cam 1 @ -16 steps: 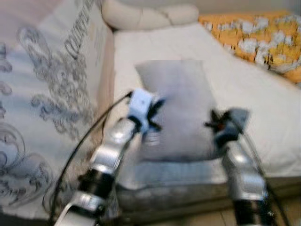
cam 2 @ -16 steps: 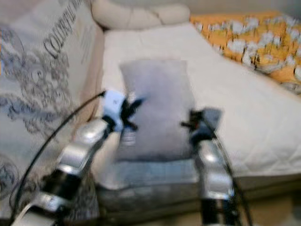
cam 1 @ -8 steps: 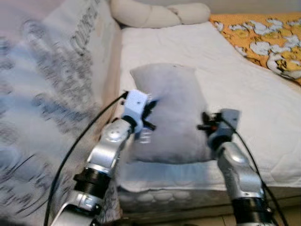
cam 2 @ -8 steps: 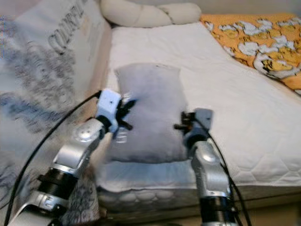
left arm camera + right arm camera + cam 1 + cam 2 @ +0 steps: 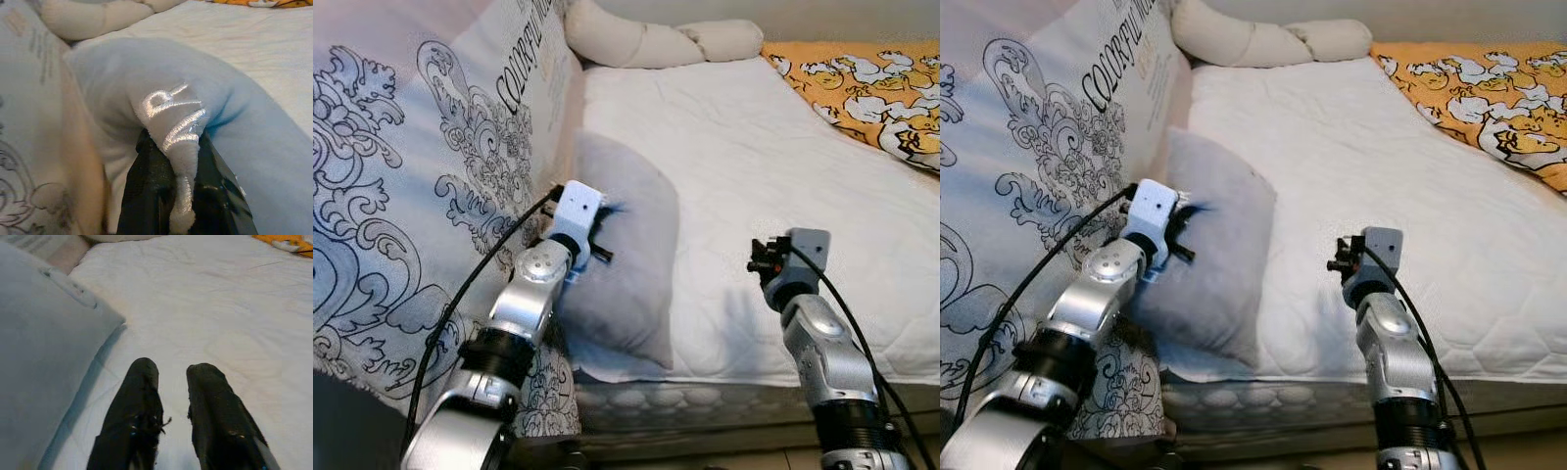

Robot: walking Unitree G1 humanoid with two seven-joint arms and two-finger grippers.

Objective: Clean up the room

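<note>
A grey pillow [image 5: 628,262] leans on its edge against the patterned cover at the left side of the white mattress [image 5: 754,166]. My left gripper [image 5: 603,231] is shut on a fold of the pillow's near edge. In the left wrist view, silver embroidered letters show on the pinched fabric [image 5: 172,122] between the black fingers [image 5: 149,171]. My right gripper [image 5: 759,264] hovers over bare mattress to the right of the pillow. It is open, its fingers [image 5: 144,382] stand a little apart with nothing between them, and the pillow [image 5: 44,333] lies off to one side.
A large white cover with black scroll patterns and lettering [image 5: 421,186] stands along the left. A cream bolster [image 5: 651,41] lies at the head of the bed. An orange patterned blanket [image 5: 871,83] covers the far right. The mattress's front edge [image 5: 705,397] is close below my arms.
The pillow was held flat between both grippers; now it has swung left against the patterned cover. The right gripper has let go and stands apart from it. The camera has shifted too.
</note>
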